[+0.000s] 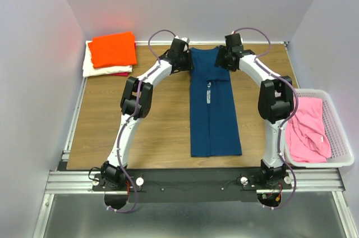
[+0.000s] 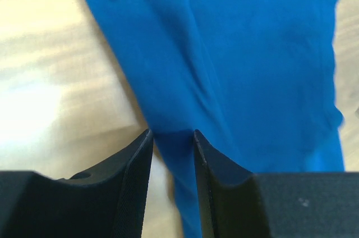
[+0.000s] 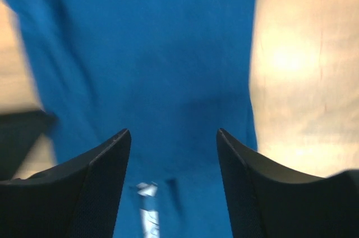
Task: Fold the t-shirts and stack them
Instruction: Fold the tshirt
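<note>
navy t-shirt (image 1: 216, 115) runs near-to-far, collar at the far end; left gripper (image 2: 173, 133) part open over its left edge, right gripper (image 3: 173, 132) spread

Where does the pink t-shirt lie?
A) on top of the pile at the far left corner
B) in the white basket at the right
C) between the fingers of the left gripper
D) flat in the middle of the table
B: the top view shows the pink t-shirt crumpled inside the white basket at the right, while the orange t-shirt tops the far-left pile.
</note>
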